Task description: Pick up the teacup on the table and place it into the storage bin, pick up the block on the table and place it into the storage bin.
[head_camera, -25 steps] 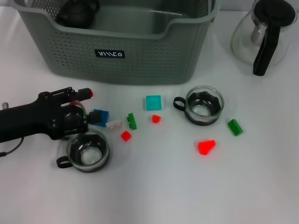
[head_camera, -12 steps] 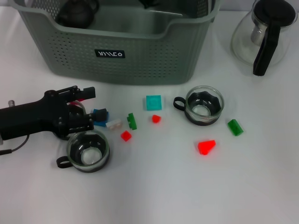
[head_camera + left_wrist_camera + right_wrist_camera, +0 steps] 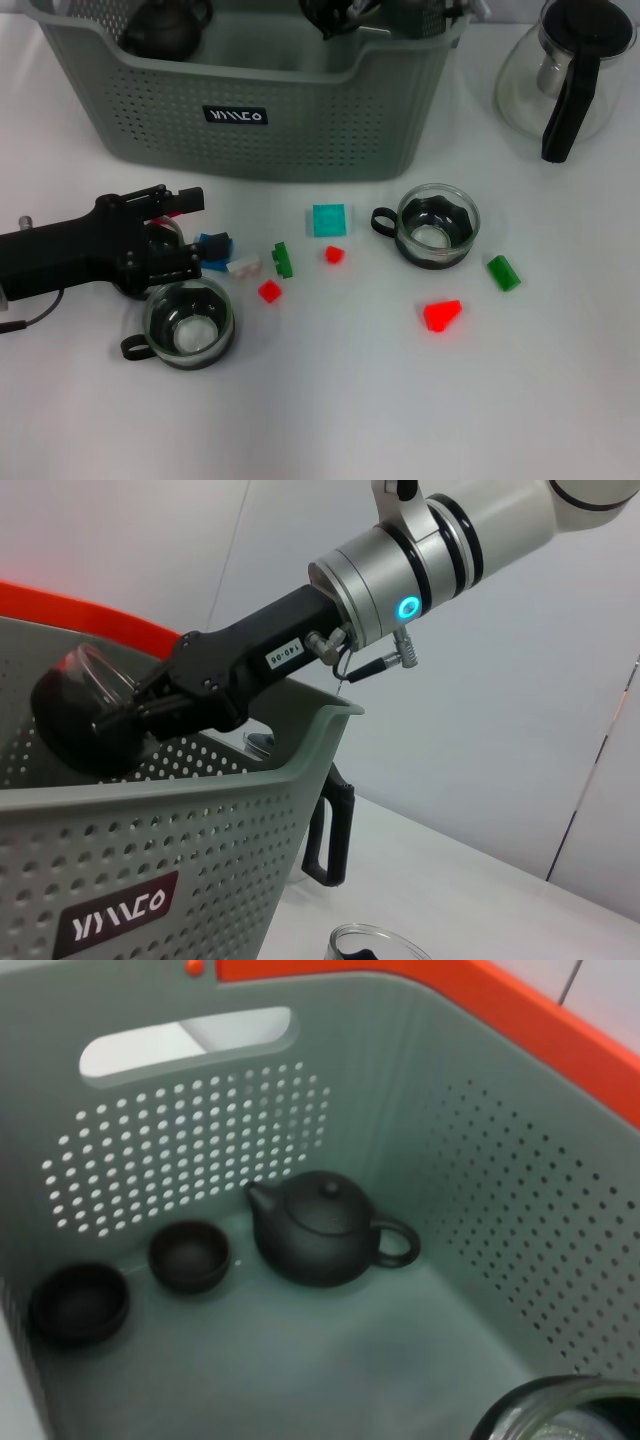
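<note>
Carrying a teacup (image 3: 85, 720) over the storage bin (image 3: 300, 130), the right end effector (image 3: 128, 712) is gripping the cup with its jaws closed on it, above the far right part of the bin's interior; the cup is not yet released. Inside the bin a dark teapot (image 3: 320, 1230) and two small dark bowls (image 3: 190, 1257) are sitting on the bin's floor, with a bare patch of floor between them and the held cup. Judged from this, the release is going best if the cup is lowered over that bare patch, kept level, and let go only close to the floor, so that glass is not dropping onto the teapot. The left end effector (image 3: 190, 235) is lying low over the table (image 3: 330, 400) at the near left, its fingers flanking a blue block (image 3: 213, 247); they are open, not closed on it. Three more teacups are standing on the table, one (image 3: 188, 322) under the left end effector, one just near of it and one (image 3: 436, 228) to the right; any lift of the block is calling for care not to knock the nearer cups.
</note>
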Controlling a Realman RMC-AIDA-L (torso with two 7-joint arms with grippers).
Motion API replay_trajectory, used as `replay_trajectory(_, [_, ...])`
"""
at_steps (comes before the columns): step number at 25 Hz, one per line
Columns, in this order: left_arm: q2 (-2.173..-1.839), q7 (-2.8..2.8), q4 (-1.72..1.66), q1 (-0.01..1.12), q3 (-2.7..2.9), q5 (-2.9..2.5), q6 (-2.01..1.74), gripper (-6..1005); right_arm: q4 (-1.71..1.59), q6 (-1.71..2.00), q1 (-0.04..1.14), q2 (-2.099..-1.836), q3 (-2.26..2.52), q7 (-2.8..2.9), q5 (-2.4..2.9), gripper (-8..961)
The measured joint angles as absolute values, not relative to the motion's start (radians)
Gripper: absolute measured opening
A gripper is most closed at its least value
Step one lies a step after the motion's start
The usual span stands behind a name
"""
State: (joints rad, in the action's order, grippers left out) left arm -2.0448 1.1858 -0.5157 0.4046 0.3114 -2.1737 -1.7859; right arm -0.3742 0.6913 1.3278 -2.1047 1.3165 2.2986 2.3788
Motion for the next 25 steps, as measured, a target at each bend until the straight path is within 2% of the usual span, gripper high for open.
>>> replay_trajectory(11, [-2.045, 1.186, -0.515, 0.401, 0.311, -2.174, -1.785, 785, -0.379, 0.701, 1.324, -2.103, 1.319, 2.308, 2.38, 221])
replay_trajectory(17, [-2.045, 1.186, -0.515, 0.399, 0.311, -2.174, -1.786, 785, -0.494, 0.736, 1.271, -2.1, 1.279, 2.308, 2.359, 467])
replay_trajectory(22, [-2.045, 1.186, -0.515, 0.393, 0.305, -2.172, -1.794, 785, -0.813, 0.832, 1.095, -2.098, 1.245, 2.245, 2.154, 680])
replay_trajectory(25, [-2.045, 1.186, -0.517, 0.392, 0.305, -2.17, -1.794, 785, -0.936, 0.923, 0.981, -2.097, 1.196, 2.105, 1.943, 759])
